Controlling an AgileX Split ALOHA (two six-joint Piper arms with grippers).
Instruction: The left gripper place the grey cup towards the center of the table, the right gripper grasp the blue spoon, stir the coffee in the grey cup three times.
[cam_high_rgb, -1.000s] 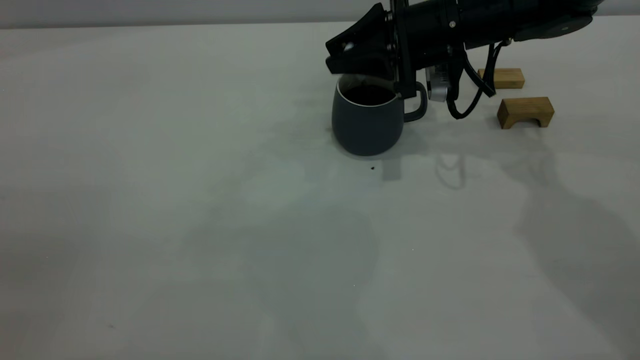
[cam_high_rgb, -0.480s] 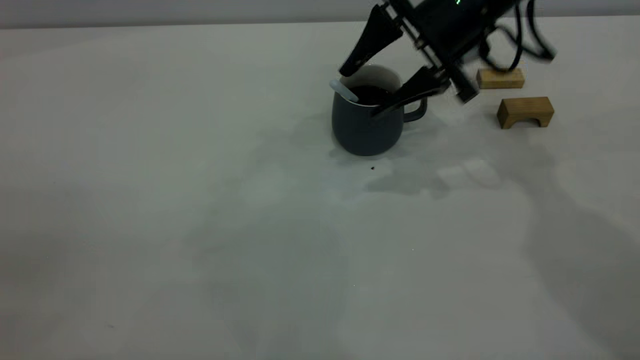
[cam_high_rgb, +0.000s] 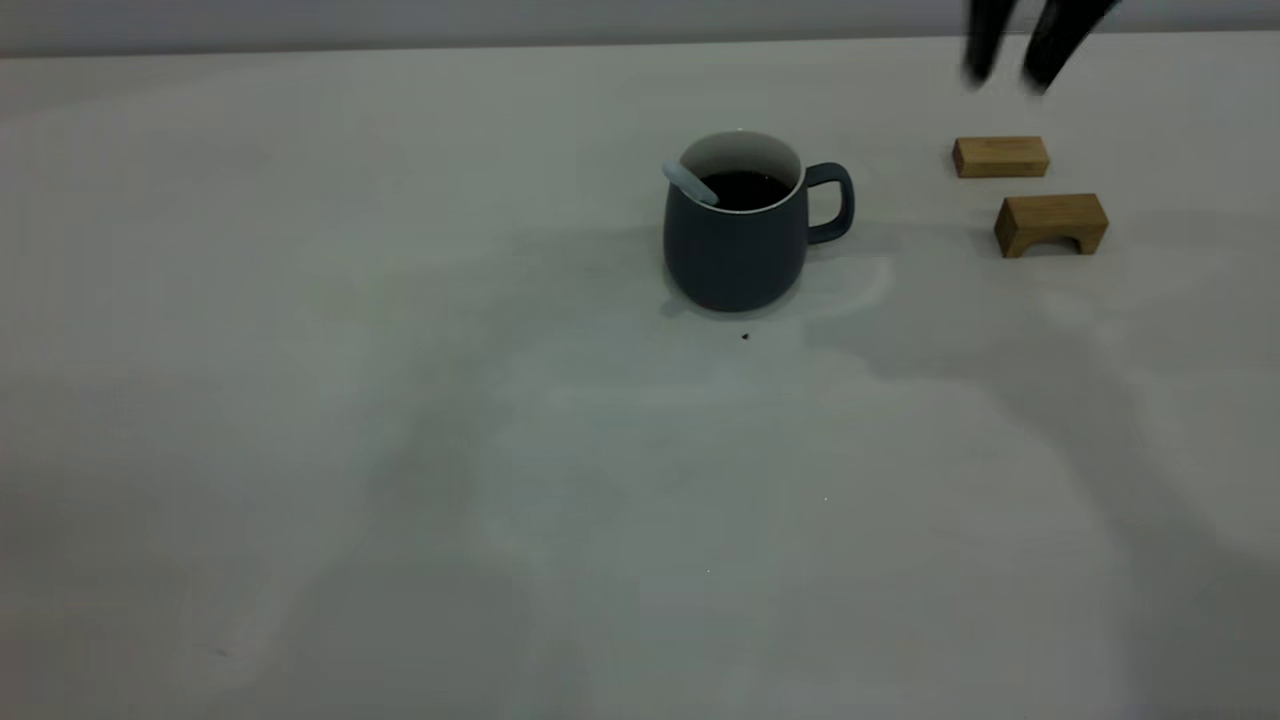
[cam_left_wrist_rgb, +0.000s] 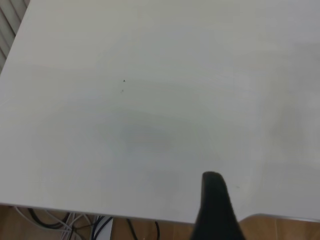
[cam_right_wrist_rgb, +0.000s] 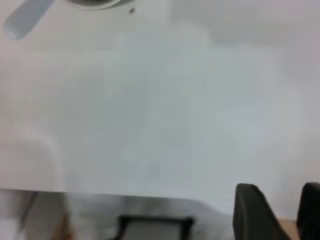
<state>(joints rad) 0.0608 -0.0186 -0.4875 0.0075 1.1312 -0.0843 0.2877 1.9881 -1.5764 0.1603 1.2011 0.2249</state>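
Note:
The grey cup (cam_high_rgb: 735, 250) stands upright on the table (cam_high_rgb: 400, 420), right of the middle, handle pointing right. Dark coffee (cam_high_rgb: 745, 188) fills it. The blue spoon (cam_high_rgb: 690, 183) rests in the cup, its pale handle leaning over the left rim, with nothing holding it. My right gripper (cam_high_rgb: 1018, 55) hangs high at the far right edge, open and empty, well away from the cup. From the right wrist, that gripper (cam_right_wrist_rgb: 285, 212) shows a gap between its fingers, with the spoon handle (cam_right_wrist_rgb: 27, 17) far off. My left gripper (cam_left_wrist_rgb: 216, 210) is out of the exterior view, over bare table near an edge.
Two wooden blocks lie right of the cup: a flat one (cam_high_rgb: 1000, 157) and an arched one (cam_high_rgb: 1050, 222), both below the right gripper. A tiny dark speck (cam_high_rgb: 745, 336) sits just in front of the cup. The table edge (cam_left_wrist_rgb: 150, 220) shows in the left wrist view.
The right gripper opened over the cup, let go of the spoon, and pulled up and away to the right. The spoon stays leaning in the cup, which has not moved.

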